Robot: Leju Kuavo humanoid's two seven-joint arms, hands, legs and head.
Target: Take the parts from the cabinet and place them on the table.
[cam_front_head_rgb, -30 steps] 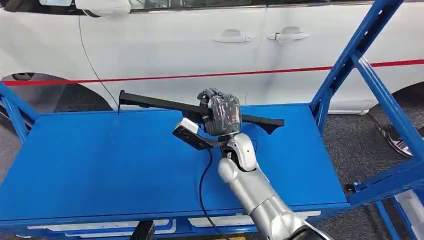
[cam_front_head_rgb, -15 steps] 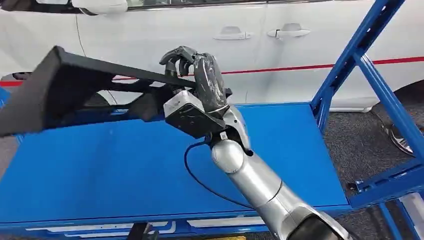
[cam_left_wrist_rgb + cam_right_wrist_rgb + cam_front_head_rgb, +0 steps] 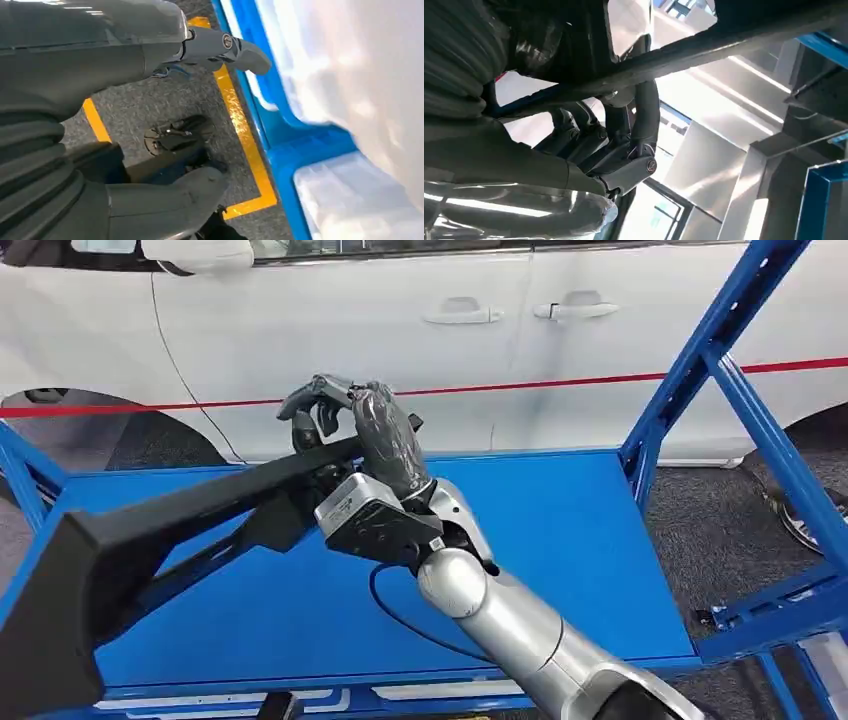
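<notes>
The near end of the long black part is being cut off by the head view's lower left edge. Its middle is being hidden by the right hand. Pale bins beside the left hand are being blurred beyond telling.

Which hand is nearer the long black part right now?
Right. The right hand grips the long black part, fingers wrapped around its bar above the blue shelf. The left hand hangs over grey floor beside the rack, holding nothing.
</notes>
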